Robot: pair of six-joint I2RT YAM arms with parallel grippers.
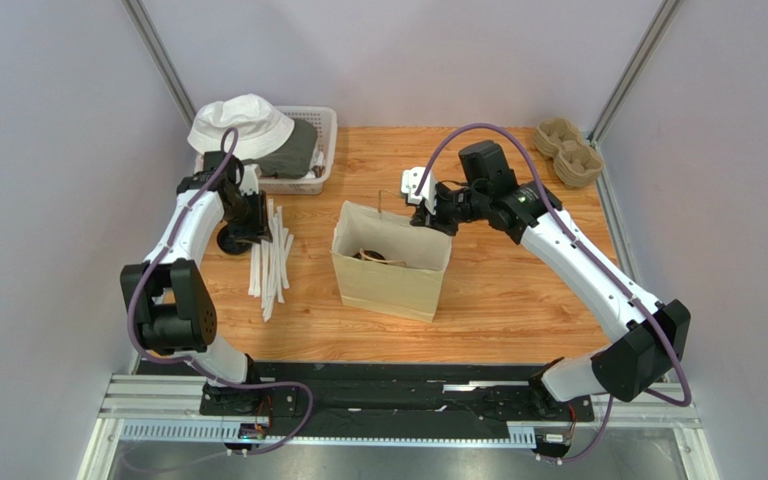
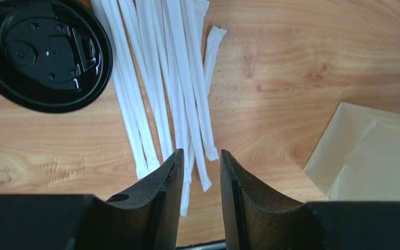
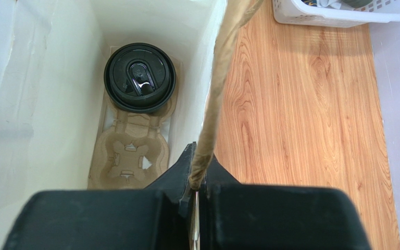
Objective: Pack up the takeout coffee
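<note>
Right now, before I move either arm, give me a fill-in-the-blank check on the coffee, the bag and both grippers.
1. The takeout coffee sits in a pulp tray ____ the paper bag.
2. The right gripper is shut on the bag's ____.
3. The left gripper hovers open above the wrapped ____.
4. A loose black ____ lies outside the bag, near the left gripper.

Missing words: inside; handle; straws; lid.
</note>
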